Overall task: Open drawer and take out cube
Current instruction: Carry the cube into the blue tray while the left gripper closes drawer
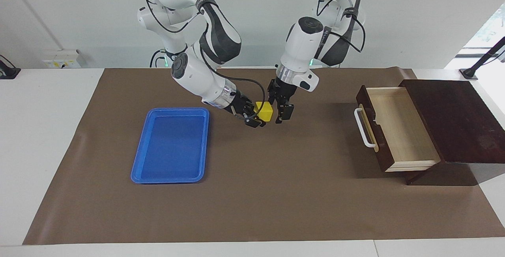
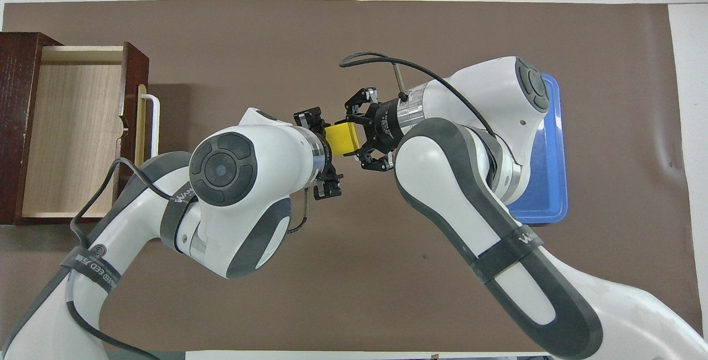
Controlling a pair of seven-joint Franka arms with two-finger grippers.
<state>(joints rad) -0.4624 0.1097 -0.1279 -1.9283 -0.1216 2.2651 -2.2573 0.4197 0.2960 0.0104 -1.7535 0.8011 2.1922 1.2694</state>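
Note:
The yellow cube (image 1: 265,111) (image 2: 342,139) hangs in the air over the brown mat, between the blue tray and the drawer. My right gripper (image 1: 257,117) (image 2: 355,140) is shut on it from the tray's side. My left gripper (image 1: 279,111) (image 2: 325,154) stands beside the cube on the drawer's side; it is open, its fingers spread and clear of the cube. The dark wooden drawer (image 1: 398,126) (image 2: 72,128) is pulled out of its box (image 1: 457,119), and its pale inside is bare. Its white handle (image 1: 361,128) faces the middle of the table.
A flat blue tray (image 1: 171,144) (image 2: 556,144) lies on the brown mat (image 1: 276,194) toward the right arm's end, with nothing in it. In the overhead view the right arm's elbow covers part of the tray.

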